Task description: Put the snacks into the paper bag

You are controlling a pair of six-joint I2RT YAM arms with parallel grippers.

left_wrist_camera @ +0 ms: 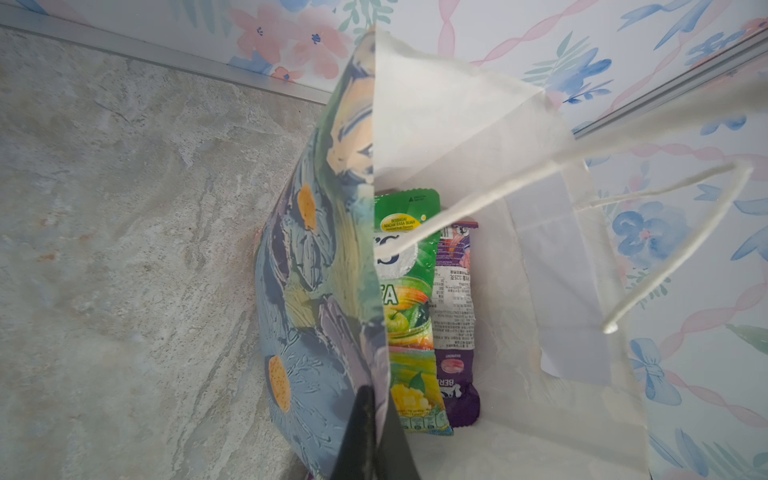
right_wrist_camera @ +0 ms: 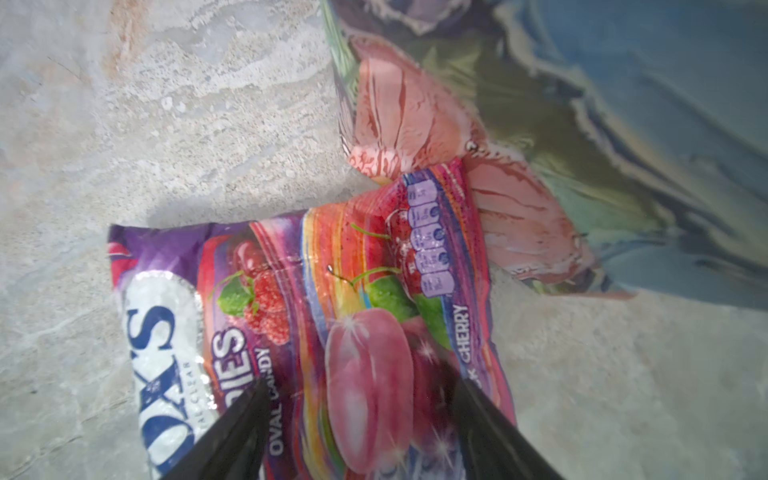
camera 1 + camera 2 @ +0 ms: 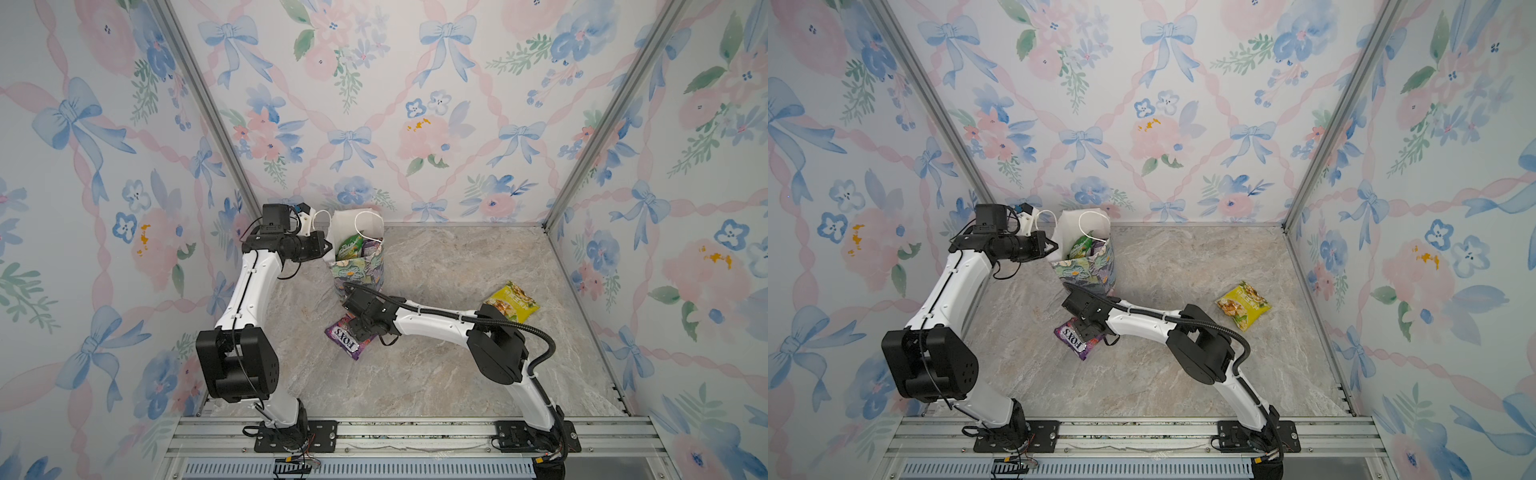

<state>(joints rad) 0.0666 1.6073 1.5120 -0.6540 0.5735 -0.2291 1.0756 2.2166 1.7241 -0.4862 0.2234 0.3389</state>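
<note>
Pick step in hand. Left gripper (image 1: 368,399) clenched on the paper bag (image 3: 361,266) rim, holds the mouth open. Inside the bag: green packet (image 1: 409,299), purple packet (image 1: 455,311), both glossy film. Right gripper (image 2: 357,382) released, jaws spread over the crinkled purple FOX'S packet (image 3: 347,338), which lies flat just before the bag's base. Yellow packet (image 3: 513,307) well right of the bag: 2 left. Next, I judge: close on slippery film, lift above the rim.

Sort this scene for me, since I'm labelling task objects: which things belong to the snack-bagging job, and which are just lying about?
Job:
- paper bag, its wall pinched by the left gripper
- green packet and purple packet inside it
- purple FOX'S packet under the open right gripper
- yellow packet

Just there, fixtures only:
- marble-look tabletop
- floral walls
- metal rail
</note>
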